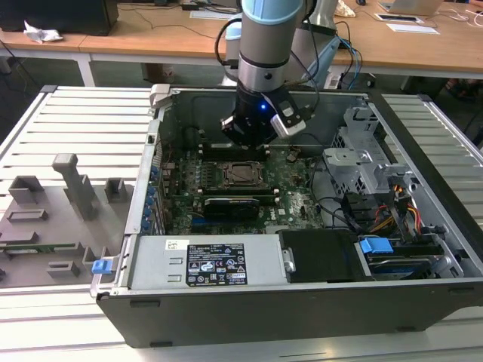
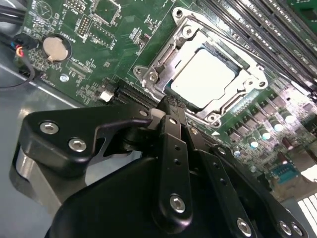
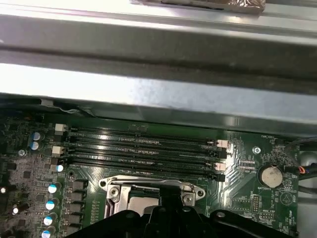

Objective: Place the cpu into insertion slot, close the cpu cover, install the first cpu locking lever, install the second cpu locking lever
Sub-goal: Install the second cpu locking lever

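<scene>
Second wrist view: cpu (image 2: 204,74) seated in insertion slot (image 2: 233,101), cpu cover (image 2: 163,57) closed over it; hand (image 2: 168,106) just beside, fingers pressed together.

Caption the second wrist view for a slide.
Gripper poised beside the cpu, seated in the insertion slot with the cpu cover down.

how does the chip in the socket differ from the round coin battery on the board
The chip is square and sits framed by the metal cover; the battery is round and sits in the open on the board. The chip is also clearly bigger than the battery. Both are flat, pale and shiny.
</scene>
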Available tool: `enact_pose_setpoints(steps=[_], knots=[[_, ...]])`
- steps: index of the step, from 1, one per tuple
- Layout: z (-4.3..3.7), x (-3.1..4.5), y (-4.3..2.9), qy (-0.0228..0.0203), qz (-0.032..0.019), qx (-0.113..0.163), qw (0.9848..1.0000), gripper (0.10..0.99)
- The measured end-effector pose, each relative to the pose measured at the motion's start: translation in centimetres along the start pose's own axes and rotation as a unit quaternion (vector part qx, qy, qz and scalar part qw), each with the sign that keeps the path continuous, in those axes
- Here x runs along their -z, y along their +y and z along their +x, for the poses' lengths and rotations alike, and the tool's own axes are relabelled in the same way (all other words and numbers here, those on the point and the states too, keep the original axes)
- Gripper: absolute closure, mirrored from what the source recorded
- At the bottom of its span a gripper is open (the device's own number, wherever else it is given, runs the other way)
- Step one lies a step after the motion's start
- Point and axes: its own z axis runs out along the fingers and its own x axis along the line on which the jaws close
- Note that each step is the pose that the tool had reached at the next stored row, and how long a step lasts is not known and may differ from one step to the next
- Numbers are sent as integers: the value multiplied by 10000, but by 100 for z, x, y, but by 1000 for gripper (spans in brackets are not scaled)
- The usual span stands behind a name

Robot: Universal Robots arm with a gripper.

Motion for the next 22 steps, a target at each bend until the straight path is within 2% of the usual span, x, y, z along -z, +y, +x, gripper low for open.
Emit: enact_pose_setpoints(steps=[3,5,12,17,22], knots=[[2,18,-26,0,-1,1,10000,980],[11,29,-131,0,0,0,10000,980],[30,49,-349,1,-1,0,10000,980],[39,61,-467,30,-3,-3,10000,980],[47,70,-568,31,-4,-3,10000,980]])
